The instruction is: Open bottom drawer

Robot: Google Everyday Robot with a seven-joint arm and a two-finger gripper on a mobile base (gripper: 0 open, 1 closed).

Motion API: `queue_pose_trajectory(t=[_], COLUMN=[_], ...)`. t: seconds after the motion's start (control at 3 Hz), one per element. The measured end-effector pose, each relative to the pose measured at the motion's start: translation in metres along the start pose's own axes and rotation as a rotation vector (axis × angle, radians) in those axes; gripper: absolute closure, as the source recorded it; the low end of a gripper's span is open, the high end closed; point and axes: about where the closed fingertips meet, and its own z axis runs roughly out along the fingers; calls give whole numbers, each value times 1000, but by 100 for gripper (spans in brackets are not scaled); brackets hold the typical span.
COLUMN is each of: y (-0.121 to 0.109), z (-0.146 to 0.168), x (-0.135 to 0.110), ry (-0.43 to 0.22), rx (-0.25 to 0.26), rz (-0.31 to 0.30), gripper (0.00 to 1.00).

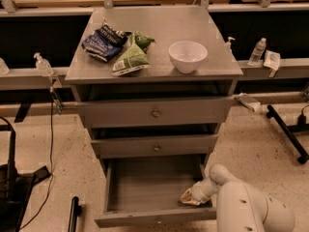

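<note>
The bottom drawer (pixel 145 187) of the grey metal cabinet is pulled out, and its plain grey tray shows from above. Its narrow front panel (pixel 154 217) runs along the lower edge, with a small knob at its centre. The middle drawer (pixel 155 146) and top drawer (pixel 154 112) are closed. My gripper (pixel 189 196) is inside the open drawer at its right front corner, just behind the front panel. The white arm (pixel 241 204) reaches to it from the lower right.
On the cabinet top sit a white bowl (pixel 188 56), a dark blue chip bag (pixel 104 41) and a green bag (pixel 130 58). Bottles (pixel 258 51) stand on side rails. A black stand (pixel 289 133) lies on the floor at right, cables (pixel 14 178) at left.
</note>
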Motion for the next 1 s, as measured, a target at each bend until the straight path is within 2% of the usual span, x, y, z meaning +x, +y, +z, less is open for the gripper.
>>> queue_pose_trajectory(t=[0.33, 1.0], y=[-1, 1], z=[1, 5], x=[-1, -3], ry=[0, -3], rx=[-1, -17], rz=[0, -12], gripper=[0, 0])
